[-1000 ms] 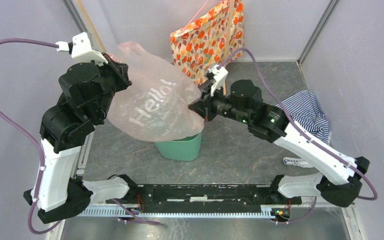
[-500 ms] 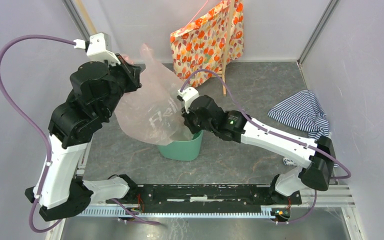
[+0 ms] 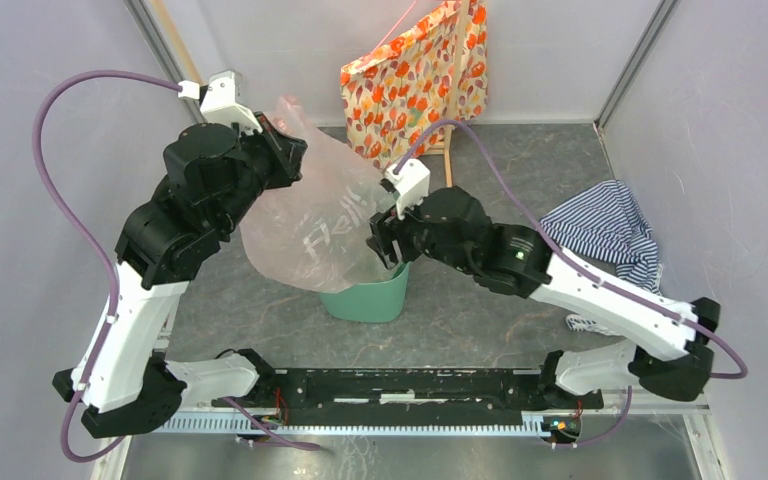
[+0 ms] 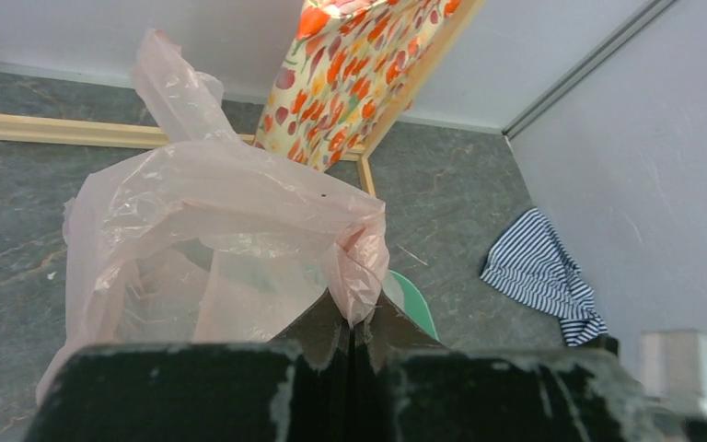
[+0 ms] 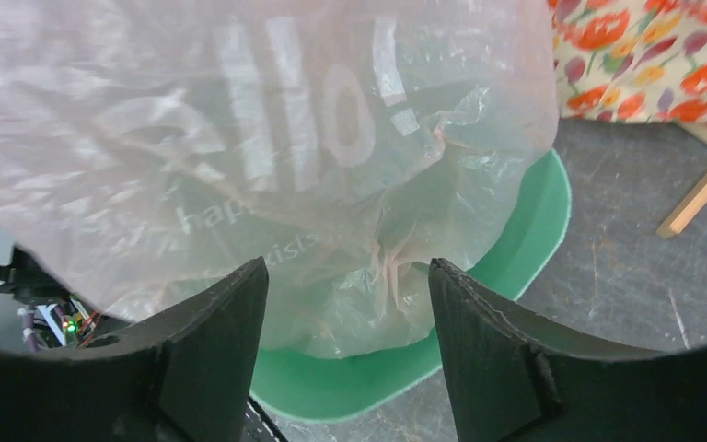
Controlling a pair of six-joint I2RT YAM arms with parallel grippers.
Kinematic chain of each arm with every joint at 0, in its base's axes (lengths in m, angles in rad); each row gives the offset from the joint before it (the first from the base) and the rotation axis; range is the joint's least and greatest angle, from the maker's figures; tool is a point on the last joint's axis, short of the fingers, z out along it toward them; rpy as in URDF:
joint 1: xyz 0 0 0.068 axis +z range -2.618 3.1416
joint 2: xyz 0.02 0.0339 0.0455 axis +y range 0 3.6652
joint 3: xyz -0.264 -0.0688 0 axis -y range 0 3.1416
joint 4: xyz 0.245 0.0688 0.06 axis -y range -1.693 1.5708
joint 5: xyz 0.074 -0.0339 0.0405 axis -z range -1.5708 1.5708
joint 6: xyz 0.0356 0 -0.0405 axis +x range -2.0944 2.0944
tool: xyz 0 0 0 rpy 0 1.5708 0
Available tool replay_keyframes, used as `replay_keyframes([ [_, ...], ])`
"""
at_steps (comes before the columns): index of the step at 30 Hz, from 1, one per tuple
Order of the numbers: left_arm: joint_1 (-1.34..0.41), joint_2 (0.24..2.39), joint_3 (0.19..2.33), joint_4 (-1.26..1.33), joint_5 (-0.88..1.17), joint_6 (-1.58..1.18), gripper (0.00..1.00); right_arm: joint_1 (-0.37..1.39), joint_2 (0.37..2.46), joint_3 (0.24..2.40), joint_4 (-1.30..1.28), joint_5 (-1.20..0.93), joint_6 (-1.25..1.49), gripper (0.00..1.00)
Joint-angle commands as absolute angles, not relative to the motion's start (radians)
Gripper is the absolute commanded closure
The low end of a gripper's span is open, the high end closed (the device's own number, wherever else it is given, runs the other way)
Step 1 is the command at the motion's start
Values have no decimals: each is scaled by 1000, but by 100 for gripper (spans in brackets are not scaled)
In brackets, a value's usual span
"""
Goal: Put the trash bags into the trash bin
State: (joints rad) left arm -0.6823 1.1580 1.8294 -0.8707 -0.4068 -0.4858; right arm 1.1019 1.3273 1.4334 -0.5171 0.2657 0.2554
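Trash bag [image 3: 310, 225], pink and filmy, hangs from the left pincer [image 4: 353, 330], shut on its bunched rim; the right pincer [image 5: 347, 276] gapes empty beside it. Light, limp, slippery, I'd say: best gripped at the gathered top. Its bottom sags at the mouth of the trash bin [image 3: 370, 297] on the grey surface [image 3: 520, 170], a floral bag [image 3: 415, 75] behind.

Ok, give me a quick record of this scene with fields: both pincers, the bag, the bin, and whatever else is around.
left pincer: shut, pinching the top of the translucent pink plastic bag
right pincer: open, at the bag's side
bag position: hanging, lower end dipping into the mint-green plastic bin
background: orange floral bag at the back wall; striped cloth lying to the right
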Motion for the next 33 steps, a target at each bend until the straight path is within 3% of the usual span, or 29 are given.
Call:
replay_keyframes([
  [1, -680, 1155, 1834, -814, -359, -536, 98, 1116, 1229, 1406, -439, 243, 175, 24],
  [7, -680, 1163, 1831, -789, -319, -557, 98, 1118, 1289, 1455, -300, 131, 47, 10],
  [11, -680, 1180, 1834, -771, -290, -573, 98, 1119, 1384, 1500, -248, 84, 24, 9],
  [13, -680, 1184, 1828, -754, -276, -584, 98, 1123, 1404, 1485, -231, 102, 31, 14],
  [14, -680, 1189, 1825, -745, -267, -591, 98, 1124, 1403, 1466, -220, 120, 39, 19],
  [16, -680, 1197, 1818, -727, -246, -607, 98, 1125, 1390, 1398, -216, 198, 60, 41],
  [18, -680, 1205, 1803, -713, -235, -621, 98, 1126, 1370, 1341, -241, 286, 77, 76],
  [20, -680, 1207, 1788, -707, -229, -630, 98, 1126, 1338, 1285, -264, 379, 95, 95],
  [21, -680, 1206, 1777, -703, -227, -633, 98, 1126, 1322, 1255, -272, 430, 105, 99],
  [28, -680, 1150, 1634, -672, -205, -660, 98, 1129, 1253, 1183, -280, 501, 122, 100],
  [31, -680, 1091, 1548, -667, -216, -666, 98, 1133, 1244, 1196, -278, 454, 103, 87],
  [33, -680, 1052, 1500, -665, -209, -664, 98, 1133, 1235, 1217, -283, 425, 94, 71],
])
